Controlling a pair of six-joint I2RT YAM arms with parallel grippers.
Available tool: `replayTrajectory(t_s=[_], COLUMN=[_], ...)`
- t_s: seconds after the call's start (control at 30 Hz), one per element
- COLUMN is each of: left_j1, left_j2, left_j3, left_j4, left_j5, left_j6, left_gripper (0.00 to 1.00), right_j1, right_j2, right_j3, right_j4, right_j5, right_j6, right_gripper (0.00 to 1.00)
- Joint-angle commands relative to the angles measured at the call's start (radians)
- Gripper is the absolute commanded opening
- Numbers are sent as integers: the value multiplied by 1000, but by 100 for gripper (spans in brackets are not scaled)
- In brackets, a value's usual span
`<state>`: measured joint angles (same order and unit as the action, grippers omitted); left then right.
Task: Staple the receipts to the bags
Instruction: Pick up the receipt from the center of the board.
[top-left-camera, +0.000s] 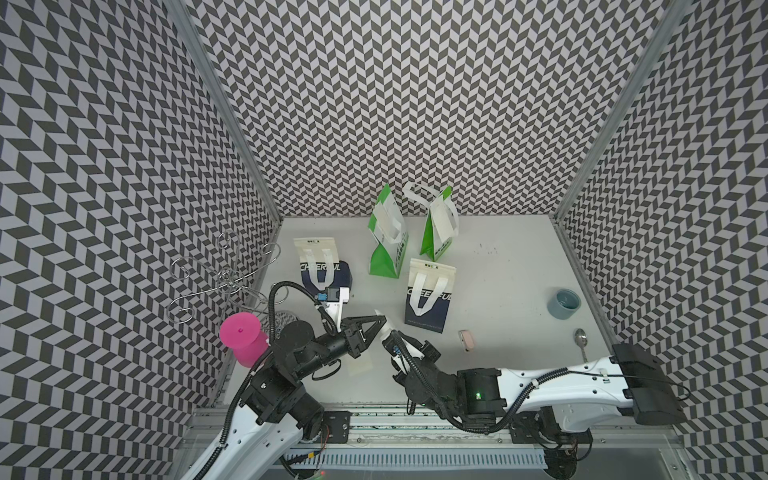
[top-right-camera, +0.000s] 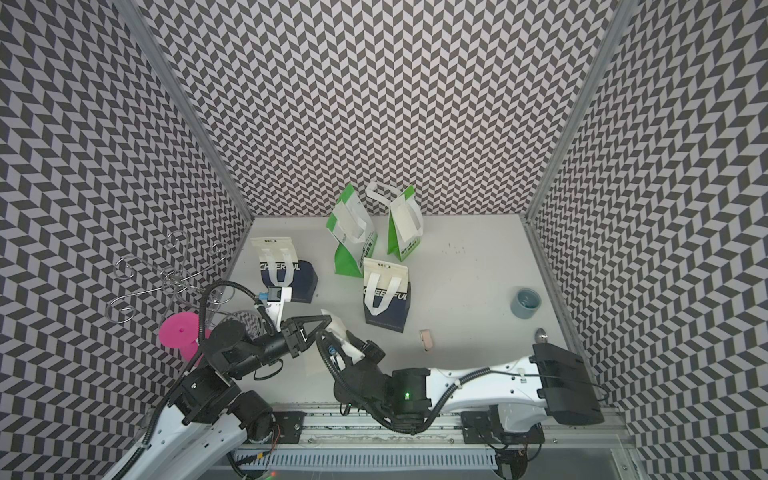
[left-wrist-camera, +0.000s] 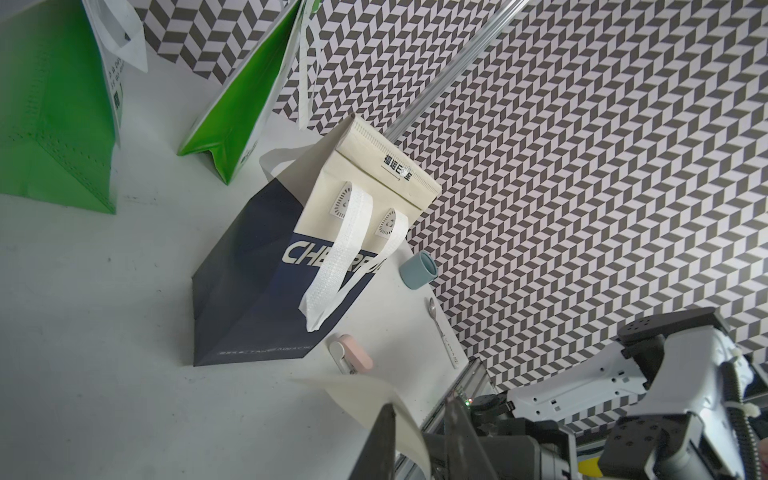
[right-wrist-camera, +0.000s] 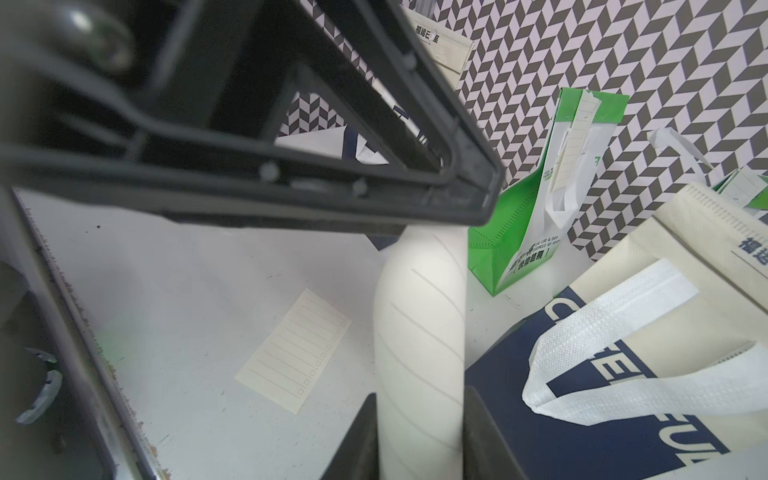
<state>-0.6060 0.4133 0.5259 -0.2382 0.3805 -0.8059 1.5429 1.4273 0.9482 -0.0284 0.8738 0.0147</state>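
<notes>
Two navy-and-cream bags stand at the near centre (top-left-camera: 428, 295) and the left (top-left-camera: 320, 266). Behind them, two green-and-white bags (top-left-camera: 386, 237) (top-left-camera: 438, 226) each carry a pale slip on the front. My right gripper (right-wrist-camera: 419, 415) is shut on a curled receipt (right-wrist-camera: 419, 332), held above the table beside the near navy bag (right-wrist-camera: 623, 374). My left gripper (top-left-camera: 382, 321) (left-wrist-camera: 417, 405) has its jaws narrowed around that receipt's free end (left-wrist-camera: 374, 399), and a small gap still shows between them. Another receipt (right-wrist-camera: 295, 353) lies flat on the table (top-left-camera: 360, 365). A pink stapler (top-left-camera: 467, 340) lies right of the grippers.
At the right side of the table stand a grey-blue cup (top-left-camera: 565, 304) and a spoon (top-left-camera: 581, 340). A pink lidded cup (top-left-camera: 241, 336) and a wire hook stand (top-left-camera: 220, 278) are by the left wall. Patterned walls close three sides.
</notes>
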Motion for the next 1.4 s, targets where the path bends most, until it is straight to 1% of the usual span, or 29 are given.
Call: replayTrajectory(t_s=[0.0, 0.07, 0.17, 0.23, 0.27, 0.33, 0.37, 0.43, 0.47, 0.5, 0.57, 0.6, 0.7, 0.73, 0.8, 0.9, 1.03, 1.1, 1.17, 1.37], left_j1=[3, 3, 3, 5, 5, 5, 5, 6, 6, 6, 6, 6, 6, 7, 6, 6, 6, 6, 6, 6], left_j2=[5, 10, 12, 13, 13, 8, 6, -4, -8, -14, -19, -23, -39, -45, -47, -41, -39, -38, -34, -25], left_j3=[-7, -9, -10, -9, -7, 9, 17, 25, 25, 25, 19, 17, 11, 11, 7, 0, -3, -4, -5, -7], left_j4=[34, 40, 49, 57, 60, 53, 53, 68, 89, 104, 162, 185, 251, 268, 303, 347, 356, 345, 340, 332], left_j5=[4, 6, 9, 15, 17, 14, 13, 28, 44, 62, 131, 165, 246, 271, 325, 390, 414, 410, 408, 394], left_j6=[-2, 1, 6, 14, 25, 64, 83, 124, 141, 158, 183, 194, 219, 224, 225, 217, 217, 220, 220, 220], left_gripper=[19, 13, 1, 0, 0, 0, 0, 0, 0, 0, 0, 0, 0, 0, 0, 0, 0, 0, 0, 0], right_j1=[13, 14, 17, 17, 18, 19, 19, 19, 16, 11, -19, -48, -200, -245, -307, -373, -414, -416, -417, -417], right_j2=[-1, -5, -15, -24, -32, -64, -87, -159, -200, -252, -350, -400, -507, -534, -559, -548, -518, -505, -489, -454], right_j3=[20, 18, 11, 5, 2, -5, -12, -43, -63, -86, -142, -156, -186, -194, -194, -179, -182, -177, -165, -148], right_j4=[48, 50, 57, 58, 57, 42, 37, 34, 38, 50, 100, 97, 94, 101, 110, 120, 195, 231, 241, 253], right_j5=[42, 42, 34, 28, 22, -4, -18, -76, -111, -167, -334, -424, -747, -835, -970, -1094, -1219, -1263, -1280, -1290], right_j6=[-22, -21, -18, -15, -11, 5, 16, 45, 61, 70, 81, 119, 216, 235, 257, 277, 307, 314, 314, 318], right_gripper=[32, 32, 35, 40, 43, 58, 64, 72, 74, 77, 81, 82, 84, 84, 84, 83, 78, 71, 63, 34])
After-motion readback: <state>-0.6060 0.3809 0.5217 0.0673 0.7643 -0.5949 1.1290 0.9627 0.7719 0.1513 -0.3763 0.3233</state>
